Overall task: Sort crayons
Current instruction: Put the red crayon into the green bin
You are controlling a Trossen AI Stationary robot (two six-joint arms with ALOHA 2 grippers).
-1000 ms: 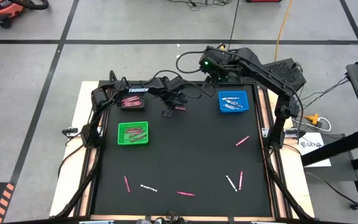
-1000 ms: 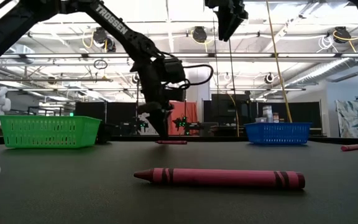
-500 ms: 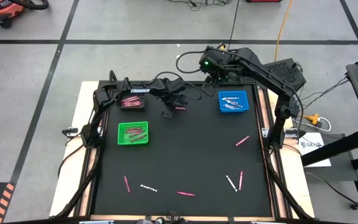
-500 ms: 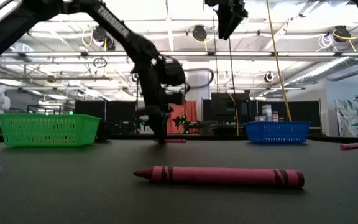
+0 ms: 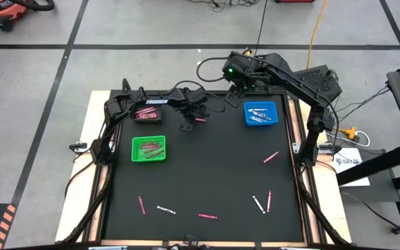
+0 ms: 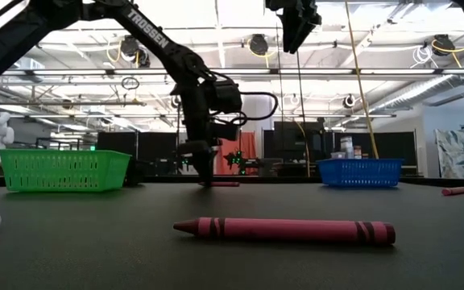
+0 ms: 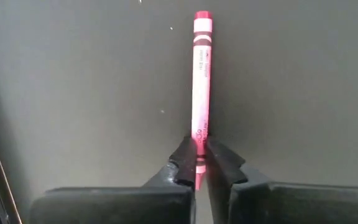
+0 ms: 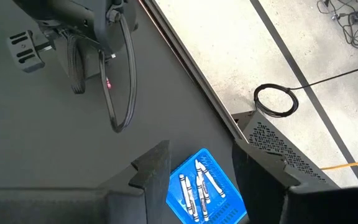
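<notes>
The left gripper (image 7: 196, 163) has come down since 1 second ago and now pinches a pink crayon (image 7: 201, 81) lying on the mat, its far end sticking out beyond the jaws. It looks ready to lift. The right gripper (image 8: 194, 163) hangs spread above the blue tray (image 8: 219, 202).

A large industrial workshop: exposed ceiling trusses (image 6: 361, 76), concrete floor (image 5: 33, 104), loose cables (image 5: 221, 5).

Matte black table mat (image 5: 214, 173). Green mesh plastic basket (image 5: 148, 148); blue mesh plastic basket (image 5: 260, 113) containing white crayons (image 8: 197, 186). Pink paper-wrapped crayon (image 7: 201, 81), darker bands.
</notes>
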